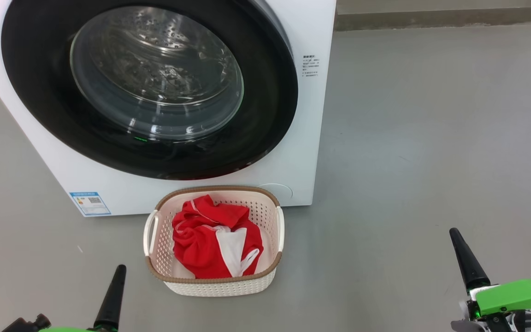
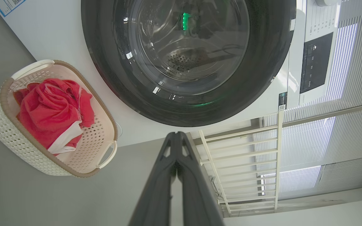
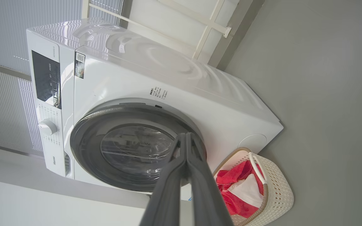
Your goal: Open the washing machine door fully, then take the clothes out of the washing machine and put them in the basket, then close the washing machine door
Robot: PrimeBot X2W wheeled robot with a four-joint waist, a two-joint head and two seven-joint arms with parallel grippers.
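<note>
Door (image 1: 265,92) looks shut flush on the washer (image 1: 314,41); the clothes (image 1: 201,244) lie heaped in the basket (image 1: 219,288) on the floor (image 1: 431,138) just before it. Judged: fabric soft, light and limp, so pinch a raised fold; door rigid and glossy, best worked at its rim. Left tool (image 1: 120,269) and right tool (image 1: 455,236) are both pressed shut, empty, touching nothing.

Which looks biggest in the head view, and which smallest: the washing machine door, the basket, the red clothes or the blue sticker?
1. washing machine door
2. basket
3. clothes, lying inside the basket
4. blue sticker, the smallest
The door sits farther back than the basket, yet it looks far bigger.
</note>
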